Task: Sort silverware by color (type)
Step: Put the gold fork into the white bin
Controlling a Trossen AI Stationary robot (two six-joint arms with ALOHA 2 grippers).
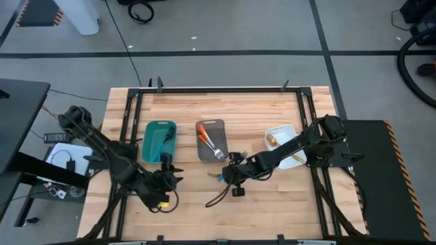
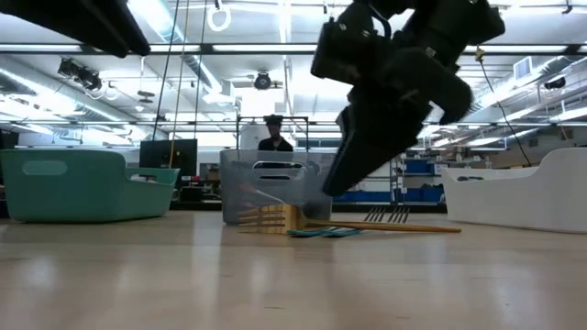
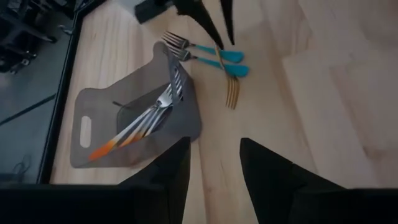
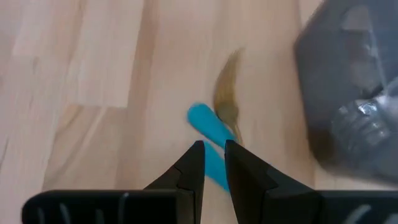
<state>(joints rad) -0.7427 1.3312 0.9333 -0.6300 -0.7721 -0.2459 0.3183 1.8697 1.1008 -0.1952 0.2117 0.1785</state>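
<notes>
Two blue-handled forks [image 3: 214,56] and a gold fork [image 3: 231,90] lie flat on the wooden table next to the grey tray [image 3: 93,118], which holds orange-handled forks [image 3: 134,127]. My right gripper [image 4: 214,152] hovers just over one blue handle [image 4: 208,124], with its fingers pointing down and only a narrow gap between them. It looks to be clear of the table in the low view [image 2: 330,188]. My left gripper [image 3: 214,165] is open and empty. It hangs over the middle of the table, in front of the teal tray [image 1: 151,146].
The teal tray holds a blue-handled utensil [image 1: 165,139]. A white tray [image 1: 279,129] at the right holds a gold piece [image 1: 271,141]. A black frame [image 1: 204,89] runs round the tabletop. Bare wood lies in front of the trays.
</notes>
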